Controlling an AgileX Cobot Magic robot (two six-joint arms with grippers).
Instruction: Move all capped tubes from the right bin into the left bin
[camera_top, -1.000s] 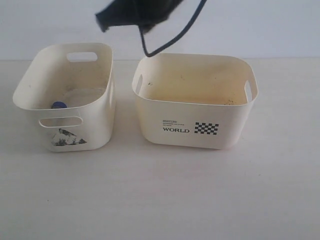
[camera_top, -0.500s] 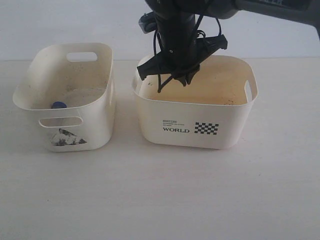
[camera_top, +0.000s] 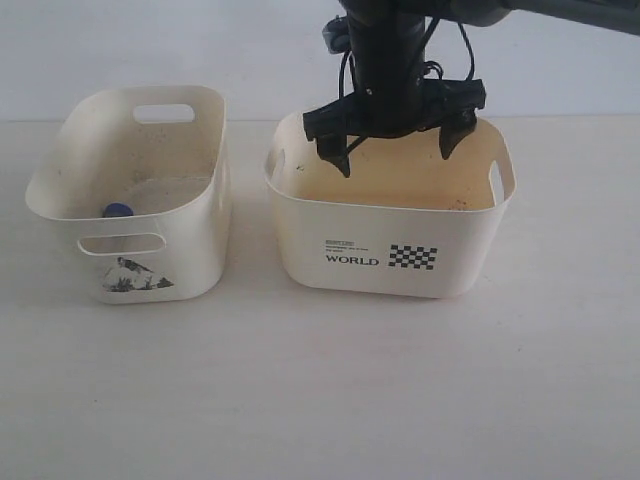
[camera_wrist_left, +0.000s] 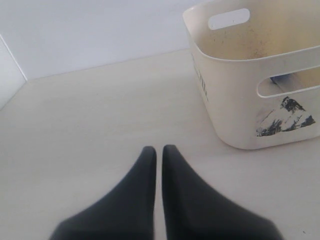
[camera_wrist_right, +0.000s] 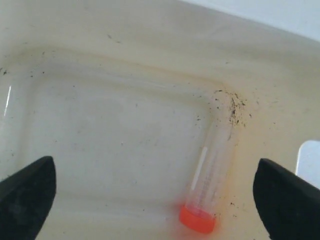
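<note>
An orange-capped tube (camera_wrist_right: 209, 175) lies on the floor of the right bin (camera_wrist_right: 110, 130), near a corner. My right gripper (camera_wrist_right: 157, 197) hangs open above it, the tube nearer one finger, nothing held. In the exterior view the right gripper (camera_top: 394, 152) sits over the "WORLD" right bin (camera_top: 300, 225) with its fingertips (camera_top: 341, 163) at rim height. A blue-capped tube (camera_top: 118, 210) rests in the left bin (camera_top: 195, 250); it also shows through the handle slot as a blue-capped tube (camera_wrist_left: 285, 78). My left gripper (camera_wrist_left: 158, 150) is shut and empty over the table beside the left bin (camera_wrist_left: 230, 100).
The two bins stand side by side on a pale table (camera_top: 320, 400), with a narrow gap between them. A pale wall (camera_top: 150, 50) rises behind. Dark specks dirty the right bin's corner (camera_wrist_right: 235, 107).
My right arm has swung from above the gap to over the right bin, and its jaws have gone from shut to wide open. The left bin and blue-capped tube stay put.
</note>
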